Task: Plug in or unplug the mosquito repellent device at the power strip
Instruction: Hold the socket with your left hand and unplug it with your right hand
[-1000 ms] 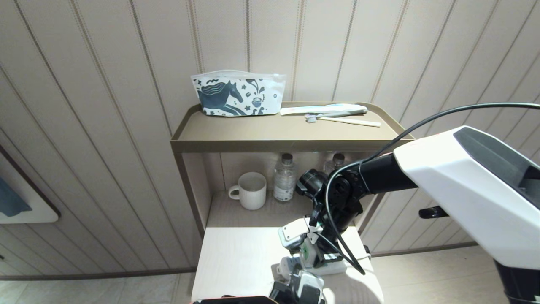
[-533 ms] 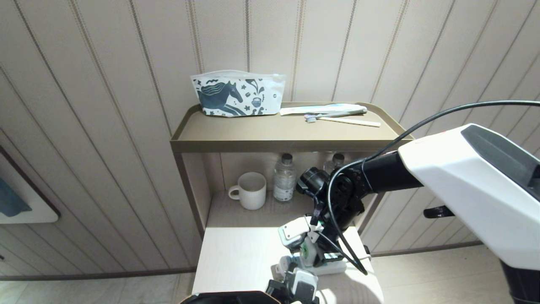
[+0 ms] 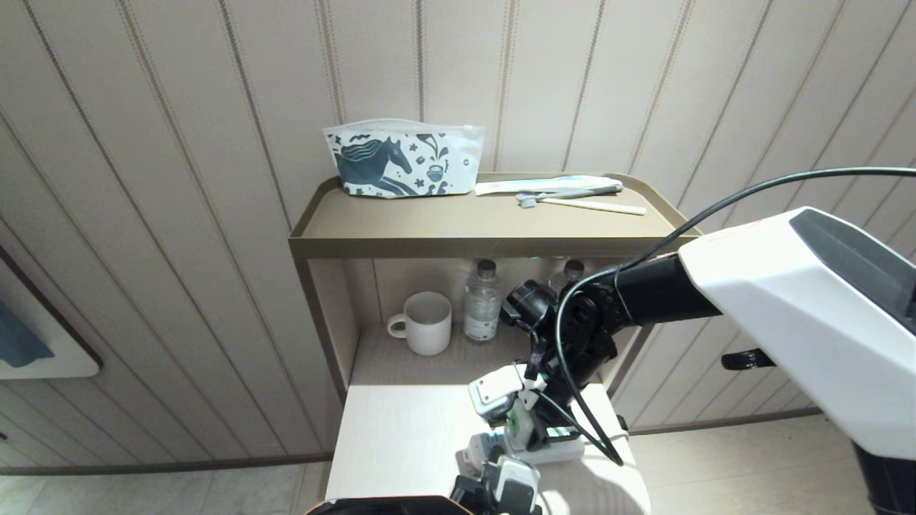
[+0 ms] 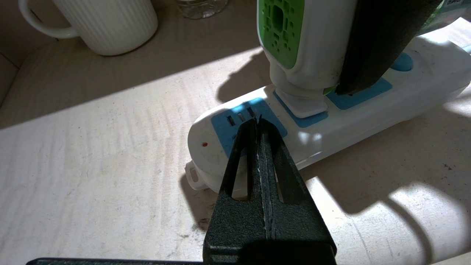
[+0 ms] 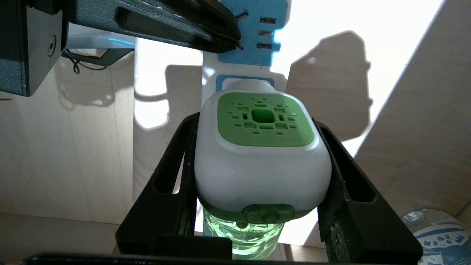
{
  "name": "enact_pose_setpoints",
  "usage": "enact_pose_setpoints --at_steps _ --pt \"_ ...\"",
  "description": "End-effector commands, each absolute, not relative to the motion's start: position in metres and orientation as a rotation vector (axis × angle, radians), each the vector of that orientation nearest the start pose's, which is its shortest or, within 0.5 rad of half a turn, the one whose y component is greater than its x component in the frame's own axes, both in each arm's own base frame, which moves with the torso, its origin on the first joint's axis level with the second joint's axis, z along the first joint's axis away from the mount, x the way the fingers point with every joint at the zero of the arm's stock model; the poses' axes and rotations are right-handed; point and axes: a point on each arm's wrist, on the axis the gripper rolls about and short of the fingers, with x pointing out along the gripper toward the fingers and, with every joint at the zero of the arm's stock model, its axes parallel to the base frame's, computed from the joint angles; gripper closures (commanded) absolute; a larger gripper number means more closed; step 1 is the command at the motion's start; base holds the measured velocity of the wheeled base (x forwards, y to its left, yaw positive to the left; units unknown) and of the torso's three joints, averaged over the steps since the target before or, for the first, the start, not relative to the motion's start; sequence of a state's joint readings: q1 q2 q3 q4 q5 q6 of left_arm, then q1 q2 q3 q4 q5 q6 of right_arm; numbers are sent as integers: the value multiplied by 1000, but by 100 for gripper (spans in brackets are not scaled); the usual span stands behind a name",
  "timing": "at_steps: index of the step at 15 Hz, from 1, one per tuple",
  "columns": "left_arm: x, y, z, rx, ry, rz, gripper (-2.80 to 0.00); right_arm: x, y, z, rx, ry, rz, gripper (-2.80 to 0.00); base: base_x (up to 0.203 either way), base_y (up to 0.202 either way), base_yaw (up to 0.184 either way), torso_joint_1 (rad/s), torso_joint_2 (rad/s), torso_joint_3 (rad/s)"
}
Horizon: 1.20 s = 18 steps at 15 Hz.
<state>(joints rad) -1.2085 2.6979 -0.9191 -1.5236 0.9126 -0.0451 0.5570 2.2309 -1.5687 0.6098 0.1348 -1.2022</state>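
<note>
The mosquito repellent device [image 5: 261, 165], white with a green face and a green bottle, stands on the power strip [image 4: 423, 73] with its plug base against a blue socket face. My right gripper [image 5: 257, 121] is shut on the device's white head, one finger on each side. My left gripper [image 4: 257, 119] is shut, and its tips rest on the strip's end by the small ports. In the head view the device [image 3: 519, 425] and strip [image 3: 569, 452] lie at the table's near right. The left gripper [image 3: 501, 486] is at the bottom edge of that view.
A white ribbed mug [image 3: 427, 323] and two clear water bottles [image 3: 481, 300] stand in the shelf niche behind the strip. The shelf top [image 3: 465, 229] carries a horse-print pouch [image 3: 401, 161] and a toothbrush [image 3: 587, 205]. The niche's side wall is close on the right.
The left gripper has edged slightly left at the strip's near end. The right gripper and the device stay about where they were.
</note>
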Motion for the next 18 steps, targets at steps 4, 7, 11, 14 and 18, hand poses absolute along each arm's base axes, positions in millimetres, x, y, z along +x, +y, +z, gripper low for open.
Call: enact_pose_setpoints --at_steps 4,7,11,14,18 --pt "150 -373 -77 141 110 -330 0 341 216 101 -1262 725 1290 0 0 0 0 0 0 0" --pt "146 -375 -77 141 110 -353 0 342 221 102 -1273 714 1284 0 0 0 0 0 0 0" --pt "145 -375 -77 141 111 -360 0 340 235 100 -1323 711 1272 0 0 0 0 0 0 0" --pt "145 -375 -77 138 110 -355 0 337 231 97 -1321 734 1279 0 0 0 0 0 0 0" --pt "148 -372 -78 119 111 -303 0 332 222 91 -1317 780 1293 0 0 0 0 0 0 0"
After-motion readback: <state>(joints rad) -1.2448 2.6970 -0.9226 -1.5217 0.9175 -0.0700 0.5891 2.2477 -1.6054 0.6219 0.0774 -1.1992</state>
